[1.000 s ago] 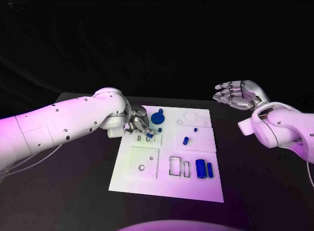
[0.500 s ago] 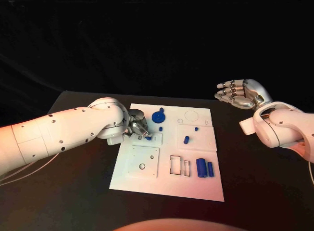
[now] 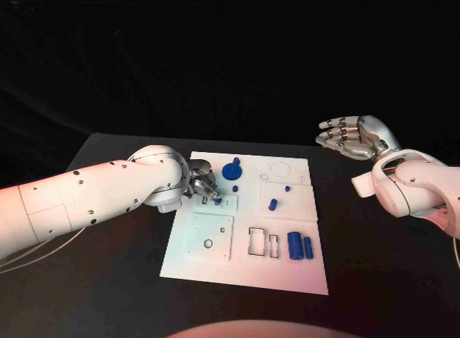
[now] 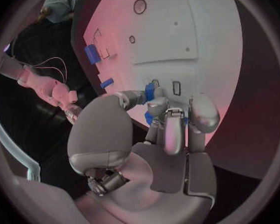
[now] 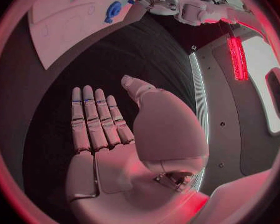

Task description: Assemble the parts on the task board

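Seating small blue part (image 3: 218, 200) into slot at task board (image 3: 245, 271) far-left edge; left hand (image 3: 201, 184) pinches it. Right hand (image 3: 351, 138) empty, fingers spread, off board. Next, probably: align part, press down.

Your left hand (image 3: 201, 184) reaches in with fingers (image 4: 167, 129) curled and pinched together; your right hand (image 3: 353, 138) is raised at far right, fingers (image 5: 95, 117) straight, holding nothing.
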`<action>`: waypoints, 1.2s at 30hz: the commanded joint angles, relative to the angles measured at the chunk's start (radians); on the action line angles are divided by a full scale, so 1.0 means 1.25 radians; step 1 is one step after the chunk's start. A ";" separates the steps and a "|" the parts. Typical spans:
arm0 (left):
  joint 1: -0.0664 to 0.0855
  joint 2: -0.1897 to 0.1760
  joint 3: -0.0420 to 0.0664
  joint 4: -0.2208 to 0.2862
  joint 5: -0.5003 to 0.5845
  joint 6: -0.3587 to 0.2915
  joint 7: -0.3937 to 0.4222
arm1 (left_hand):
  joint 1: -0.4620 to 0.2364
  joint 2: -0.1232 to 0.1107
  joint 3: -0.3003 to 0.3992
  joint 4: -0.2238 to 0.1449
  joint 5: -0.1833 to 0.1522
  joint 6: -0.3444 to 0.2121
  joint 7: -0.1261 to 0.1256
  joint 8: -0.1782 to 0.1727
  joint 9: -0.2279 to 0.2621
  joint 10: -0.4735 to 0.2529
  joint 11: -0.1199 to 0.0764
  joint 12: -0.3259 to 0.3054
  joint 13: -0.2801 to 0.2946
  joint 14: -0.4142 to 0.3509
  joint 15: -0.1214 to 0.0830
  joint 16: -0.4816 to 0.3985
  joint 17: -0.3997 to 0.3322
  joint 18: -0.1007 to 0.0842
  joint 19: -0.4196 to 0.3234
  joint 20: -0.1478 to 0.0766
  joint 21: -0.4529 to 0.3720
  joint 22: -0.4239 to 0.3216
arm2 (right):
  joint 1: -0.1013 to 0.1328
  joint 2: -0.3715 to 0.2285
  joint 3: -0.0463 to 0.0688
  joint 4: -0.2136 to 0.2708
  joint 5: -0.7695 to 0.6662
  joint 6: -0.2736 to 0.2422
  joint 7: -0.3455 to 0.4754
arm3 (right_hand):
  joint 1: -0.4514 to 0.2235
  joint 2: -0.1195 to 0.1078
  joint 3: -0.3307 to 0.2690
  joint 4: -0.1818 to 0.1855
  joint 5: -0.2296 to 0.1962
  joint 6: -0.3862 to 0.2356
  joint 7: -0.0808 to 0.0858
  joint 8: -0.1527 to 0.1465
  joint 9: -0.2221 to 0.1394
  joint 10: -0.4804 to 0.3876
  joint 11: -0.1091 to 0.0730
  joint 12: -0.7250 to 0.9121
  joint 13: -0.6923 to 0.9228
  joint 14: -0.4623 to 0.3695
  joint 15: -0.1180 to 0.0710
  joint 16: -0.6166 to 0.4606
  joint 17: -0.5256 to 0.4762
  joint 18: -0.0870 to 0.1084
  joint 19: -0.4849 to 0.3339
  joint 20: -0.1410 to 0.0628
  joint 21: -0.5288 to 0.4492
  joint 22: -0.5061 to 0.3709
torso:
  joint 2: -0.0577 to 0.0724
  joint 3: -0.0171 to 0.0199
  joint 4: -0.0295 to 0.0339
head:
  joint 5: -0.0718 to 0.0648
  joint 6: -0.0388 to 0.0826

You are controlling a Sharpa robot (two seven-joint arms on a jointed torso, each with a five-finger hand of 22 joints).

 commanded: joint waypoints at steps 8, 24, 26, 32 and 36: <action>-0.001 0.002 0.000 0.004 -0.035 0.014 0.005 | -0.010 -0.008 0.159 -0.171 0.040 0.015 -0.003 0.003 0.004 0.011 -0.003 0.004 0.000 0.060 -0.008 0.005 0.103 -0.015 0.008 0.000 0.008 0.009 | -0.001 0.000 0.000 0.000 -0.002 -0.001 0.014 | -0.010 0.000 -0.004 -0.001 0.004 0.006 0.065 0.002 -0.001 0.005 0.001 0.004 -0.001 0.008 0.001 0.003 -0.001 0.011 0.006 0.002 0.004 -0.001 | 0.000 -0.0002 -0.0003 | 0.001 -0.001; -0.003 0.009 0.000 -0.001 -0.060 0.021 0.002 | -0.011 -0.010 0.158 -0.172 0.048 0.017 -0.004 0.003 0.005 0.013 -0.003 0.004 -0.001 0.060 -0.008 0.006 0.104 -0.016 0.008 0.000 0.009 0.010 | -0.003 0.002 0.000 -0.002 -0.001 0.001 0.015 | -0.011 0.000 -0.005 0.000 0.004 0.007 0.064 0.003 -0.001 0.005 0.001 0.004 -0.002 0.008 0.000 0.003 -0.002 0.011 0.006 0.002 0.004 -0.001 | 0.001 -0.0011 -0.0004 | 0.004 -0.003; -0.003 0.010 0.000 -0.002 -0.062 0.021 0.002 | -0.011 -0.010 0.158 -0.172 0.048 0.017 -0.004 0.003 0.005 0.013 -0.003 0.004 -0.001 0.060 -0.008 0.006 0.104 -0.016 0.008 0.000 0.009 0.010 | -0.003 0.003 0.000 -0.002 -0.001 0.001 0.015 | -0.011 0.000 -0.005 0.000 0.004 0.007 0.064 0.003 -0.001 0.005 0.001 0.004 -0.002 0.008 0.000 0.003 -0.002 0.011 0.006 0.002 0.004 -0.001 | 0.001 -0.0009 -0.0006 | 0.004 -0.003; -0.004 0.011 0.000 -0.002 -0.074 0.024 0.002 | -0.012 -0.011 0.157 -0.172 0.052 0.019 -0.004 0.004 0.006 0.014 -0.004 0.005 0.001 0.060 -0.009 0.007 0.105 -0.016 0.009 0.000 0.011 0.014 | -0.004 0.003 0.000 -0.003 0.000 0.003 0.015 | -0.013 0.000 -0.006 0.000 0.004 0.007 0.064 0.003 -0.002 0.006 0.001 0.005 -0.003 0.008 0.000 0.004 -0.002 0.011 0.007 0.002 0.004 -0.002 | 0.000 -0.0003 0.0002 | 0.004 -0.005; -0.004 0.011 0.000 -0.002 -0.080 0.028 0.001 | -0.012 -0.012 0.157 -0.172 0.053 0.019 -0.005 0.004 0.006 0.016 -0.004 0.007 0.003 0.060 -0.009 0.006 0.104 -0.016 0.010 0.000 0.012 0.015 | -0.005 0.004 0.000 -0.004 0.001 0.004 0.015 | -0.013 0.000 -0.006 0.000 0.004 0.007 0.064 0.003 -0.002 0.006 0.001 0.005 -0.003 0.008 0.000 0.004 -0.002 0.011 0.007 0.002 0.004 -0.002 | 0.000 -0.0002 0.0002 | 0.004 -0.006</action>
